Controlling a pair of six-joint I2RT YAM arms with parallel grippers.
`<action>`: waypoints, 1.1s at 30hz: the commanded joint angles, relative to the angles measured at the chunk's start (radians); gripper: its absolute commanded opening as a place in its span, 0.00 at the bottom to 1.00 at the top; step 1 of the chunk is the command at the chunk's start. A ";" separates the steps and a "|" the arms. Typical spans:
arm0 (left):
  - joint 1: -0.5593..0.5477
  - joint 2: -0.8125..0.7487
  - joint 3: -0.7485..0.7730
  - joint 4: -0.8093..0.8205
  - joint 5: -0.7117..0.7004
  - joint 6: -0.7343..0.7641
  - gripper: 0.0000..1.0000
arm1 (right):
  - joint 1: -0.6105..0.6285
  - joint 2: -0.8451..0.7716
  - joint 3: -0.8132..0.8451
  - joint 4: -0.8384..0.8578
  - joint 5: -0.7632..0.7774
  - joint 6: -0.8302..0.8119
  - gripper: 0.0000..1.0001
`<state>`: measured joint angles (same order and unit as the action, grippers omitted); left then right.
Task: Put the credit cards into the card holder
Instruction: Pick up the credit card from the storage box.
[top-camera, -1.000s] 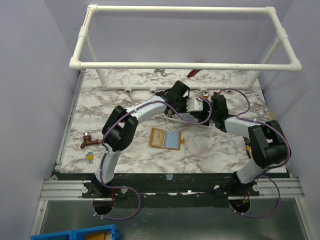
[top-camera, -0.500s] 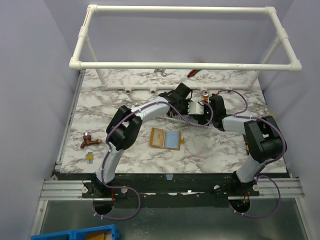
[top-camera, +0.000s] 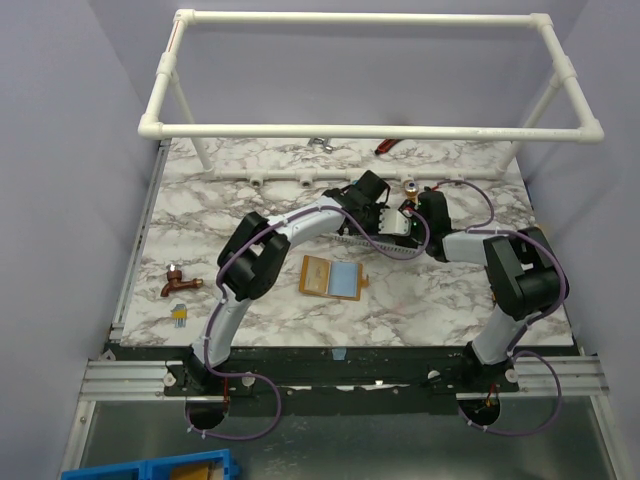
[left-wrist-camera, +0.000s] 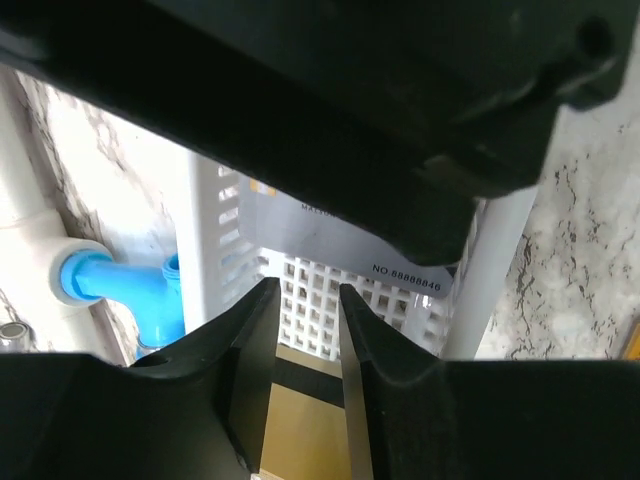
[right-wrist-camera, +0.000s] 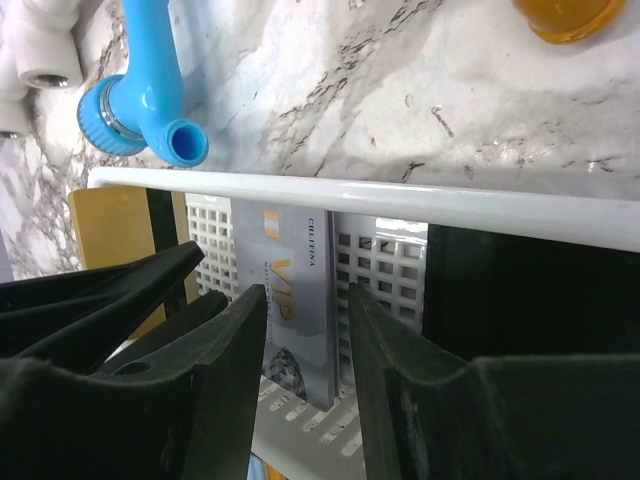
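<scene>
Just ahead of the spread, empty right fingers (right-wrist-camera: 225, 370) the silvery card (right-wrist-camera: 300, 335) lies flat in the mesh basket (right-wrist-camera: 450, 205); the left fingers (left-wrist-camera: 245, 370), narrowly parted, hover alongside.

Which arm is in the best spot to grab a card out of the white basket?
Probably the right. The right hand is open around the silvery card lying in the white basket. The left hand hangs over the basket, but no card clearly sits in its narrow gap.
</scene>
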<state>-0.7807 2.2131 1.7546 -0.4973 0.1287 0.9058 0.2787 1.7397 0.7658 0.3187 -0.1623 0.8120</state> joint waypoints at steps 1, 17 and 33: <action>-0.017 0.018 0.038 0.001 0.028 0.021 0.34 | -0.022 0.023 -0.026 0.045 -0.001 0.038 0.41; -0.022 0.034 0.092 -0.091 0.074 0.015 0.40 | -0.028 -0.034 -0.124 0.108 -0.066 0.068 0.33; -0.084 -0.092 -0.086 -0.185 0.213 -0.062 0.40 | -0.027 -0.247 -0.219 -0.085 -0.004 0.018 0.33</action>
<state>-0.8536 2.1723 1.7210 -0.6121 0.2447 0.8902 0.2577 1.5124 0.5598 0.2985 -0.1905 0.8528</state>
